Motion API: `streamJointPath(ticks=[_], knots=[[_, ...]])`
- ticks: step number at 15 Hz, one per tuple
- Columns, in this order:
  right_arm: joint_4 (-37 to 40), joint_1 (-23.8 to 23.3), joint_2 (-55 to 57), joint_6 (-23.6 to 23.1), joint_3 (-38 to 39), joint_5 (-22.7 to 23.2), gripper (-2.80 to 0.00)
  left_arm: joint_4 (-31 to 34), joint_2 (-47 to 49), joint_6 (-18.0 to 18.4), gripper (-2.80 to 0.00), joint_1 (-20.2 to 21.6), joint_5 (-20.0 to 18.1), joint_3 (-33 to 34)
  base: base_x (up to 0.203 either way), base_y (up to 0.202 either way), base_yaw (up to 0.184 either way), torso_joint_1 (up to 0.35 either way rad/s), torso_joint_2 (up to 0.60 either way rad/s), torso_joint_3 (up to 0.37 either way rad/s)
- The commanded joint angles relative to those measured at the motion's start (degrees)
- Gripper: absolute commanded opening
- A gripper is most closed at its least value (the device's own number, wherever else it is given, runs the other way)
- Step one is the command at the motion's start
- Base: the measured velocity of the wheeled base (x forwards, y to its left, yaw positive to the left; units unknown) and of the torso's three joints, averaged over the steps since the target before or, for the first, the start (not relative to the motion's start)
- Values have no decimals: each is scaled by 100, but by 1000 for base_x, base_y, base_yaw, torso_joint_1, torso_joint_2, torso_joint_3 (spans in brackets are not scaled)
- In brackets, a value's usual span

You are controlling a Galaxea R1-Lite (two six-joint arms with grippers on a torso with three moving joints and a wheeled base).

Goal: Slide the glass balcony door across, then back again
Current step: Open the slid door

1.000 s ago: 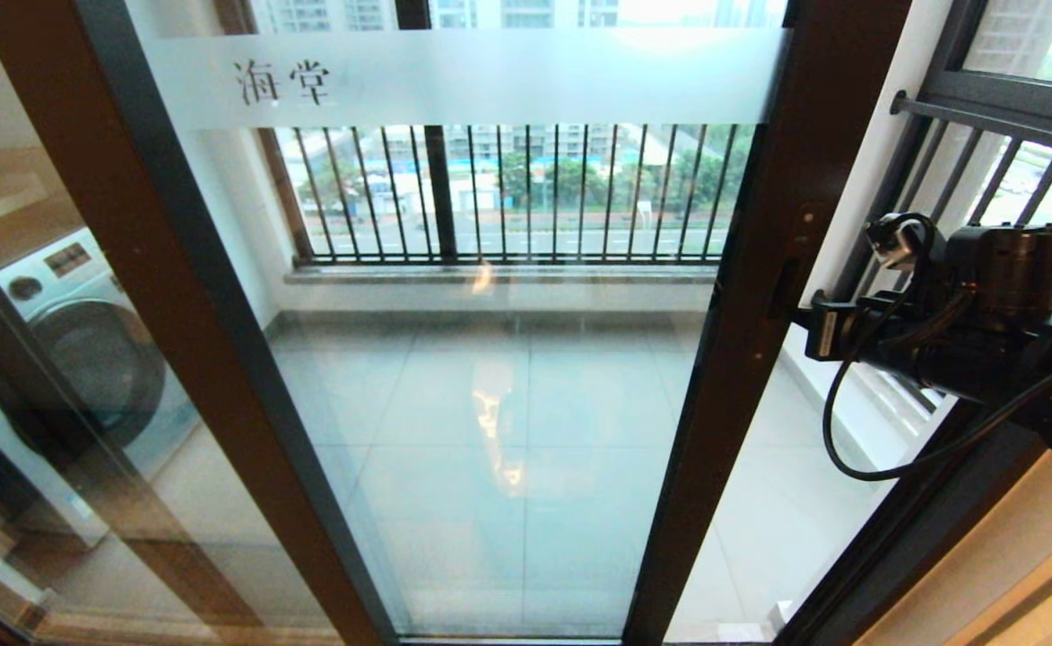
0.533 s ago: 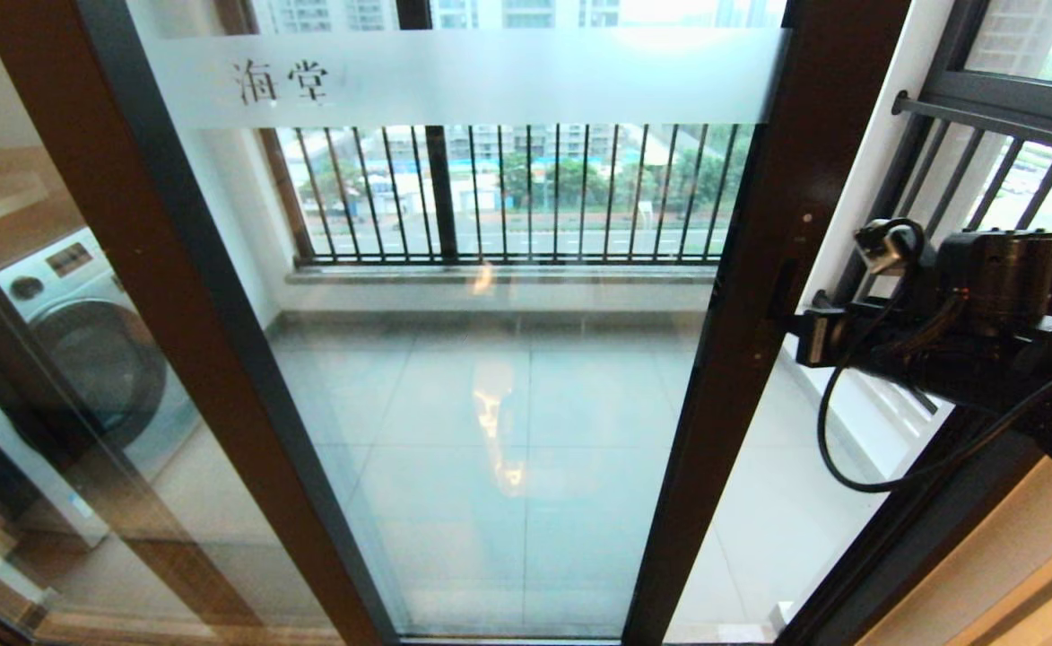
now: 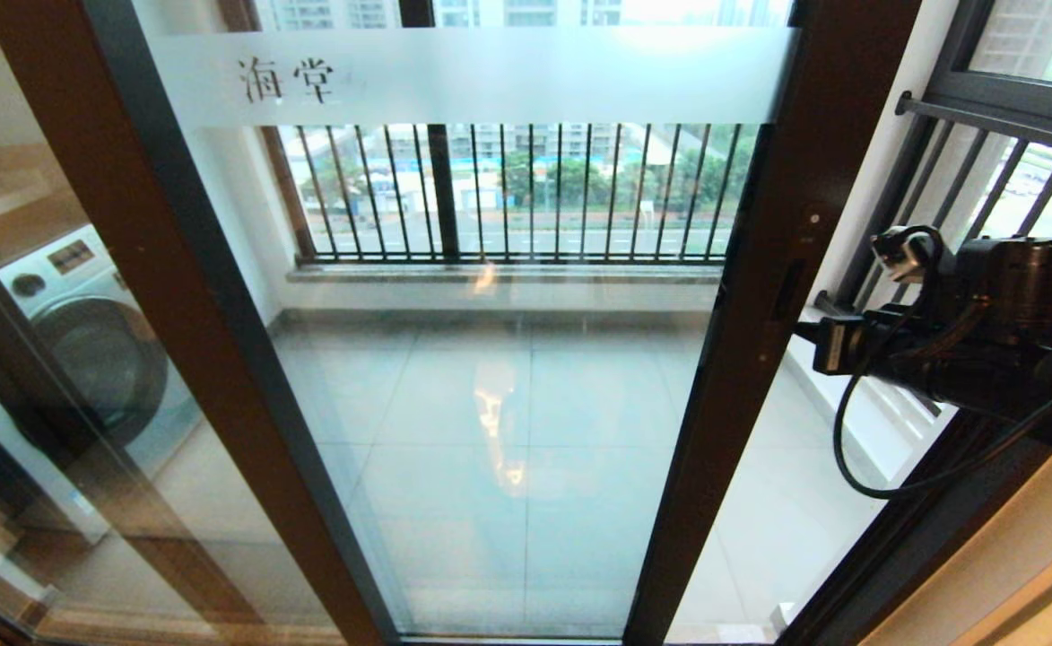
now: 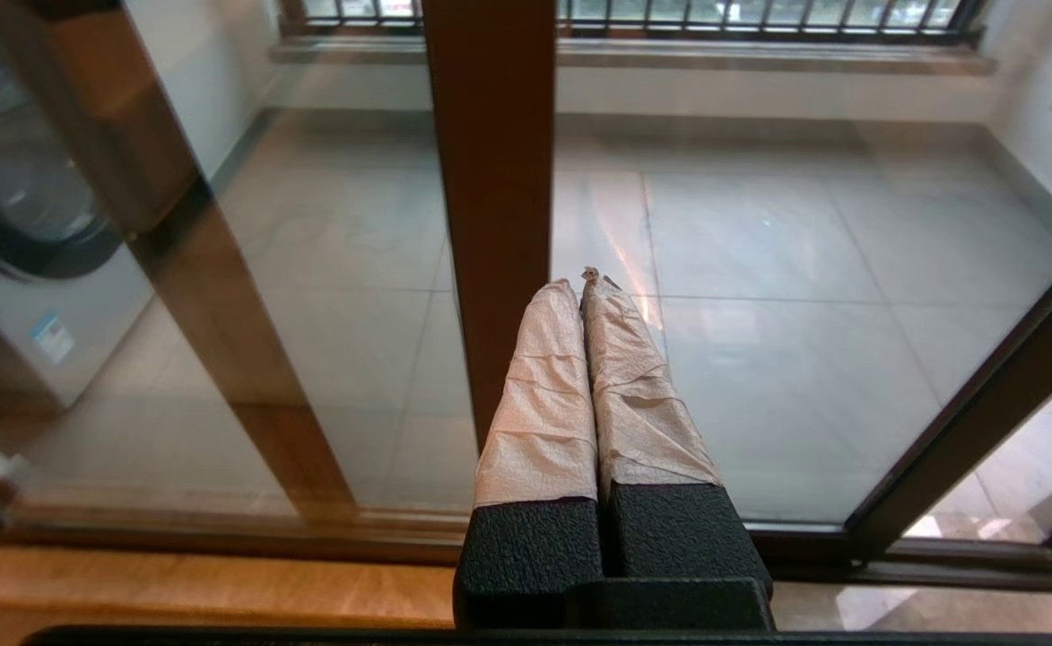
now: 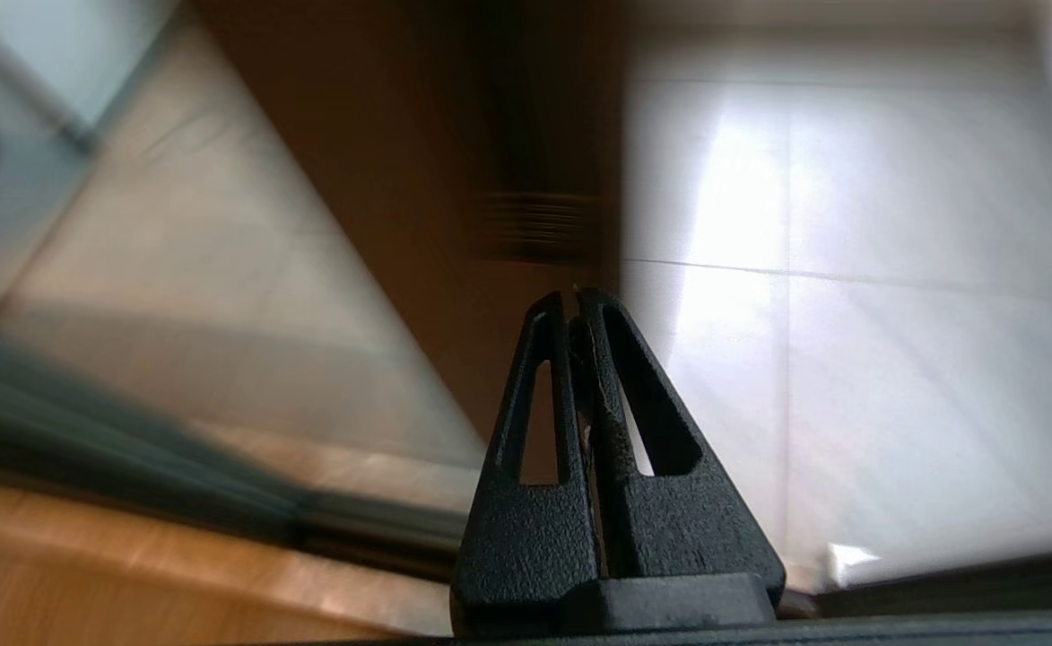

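Note:
The glass balcony door (image 3: 508,404) fills the middle of the head view, a frosted band with characters across its top. Its dark brown right upright (image 3: 750,377) carries a slim black handle slot (image 3: 791,289). My right gripper (image 3: 804,329) reaches in from the right, shut and empty, its tip at the upright's outer edge just below the slot. In the right wrist view the shut black right gripper (image 5: 573,294) points at the brown frame (image 5: 418,179). My left gripper (image 4: 582,280), with taped fingers, is shut and empty, low before a brown upright (image 4: 490,179); the head view does not show it.
A washing machine (image 3: 86,341) stands behind the plain pane (image 3: 32,467) on the left. Black railings (image 3: 526,193) close the balcony's far side, with more bars (image 3: 983,170) at the right. Right of the door is an open gap (image 3: 804,502) onto the tiled floor.
The door has not visibly shifted. My right arm has dropped a little and drawn back to the right. The left gripper stays shut.

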Motion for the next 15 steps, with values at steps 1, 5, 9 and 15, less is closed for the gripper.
streamJointPath(ticks=[1, 5, 9, 15], knots=[[-16, -190, -282, 7, 81, 37, -280, 0, -2, 2, -280, 1, -2, 0, 0, 0, 0, 0, 0, 0], [-6, -704, -400, 30, 57, 335, -280, 0, -7, 2, -280, 1, -2, 0, 0, 0, 0, 0, 0, 0], [-15, -755, 153, 30, -406, 309, -280, 0, 0, 2, -280, 1, -2, 0, 0, 0, 0, 0, 0, 0], [-24, -622, 855, 37, -1169, 283, -280, 0, -6, 2, -280, 1, -2, 0, 0, 0, 0, 0, 0, 0]])
